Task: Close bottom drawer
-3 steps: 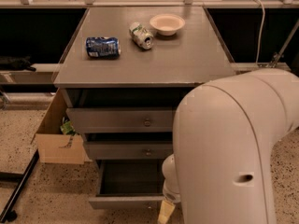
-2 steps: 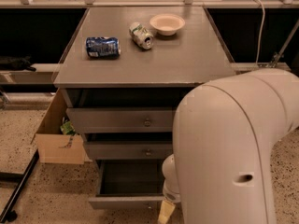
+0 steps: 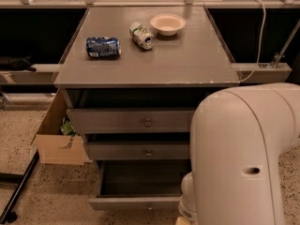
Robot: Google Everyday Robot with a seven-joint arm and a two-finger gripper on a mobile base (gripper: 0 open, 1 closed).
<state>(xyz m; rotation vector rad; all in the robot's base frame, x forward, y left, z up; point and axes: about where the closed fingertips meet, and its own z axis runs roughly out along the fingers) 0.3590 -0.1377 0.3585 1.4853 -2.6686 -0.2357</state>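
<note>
The bottom drawer (image 3: 133, 202) is the lowest of three grey drawers in the cabinet. It stands pulled out, showing its dark empty inside, and its small knob (image 3: 149, 206) faces me. The middle drawer (image 3: 138, 151) and the top drawer (image 3: 129, 120) stick out less. My white arm (image 3: 239, 158) fills the lower right of the camera view. Only a tan bit of my gripper (image 3: 182, 220) shows at the bottom edge, just right of the drawer's front panel. The rest of it is out of view.
On the cabinet top (image 3: 187, 64) lie a blue can (image 3: 103, 47), a green-and-white can (image 3: 142, 35) and a pale bowl (image 3: 168, 24). A cardboard box (image 3: 58, 142) sits on the floor at the cabinet's left, with a black stand leg (image 3: 18, 191) beyond it.
</note>
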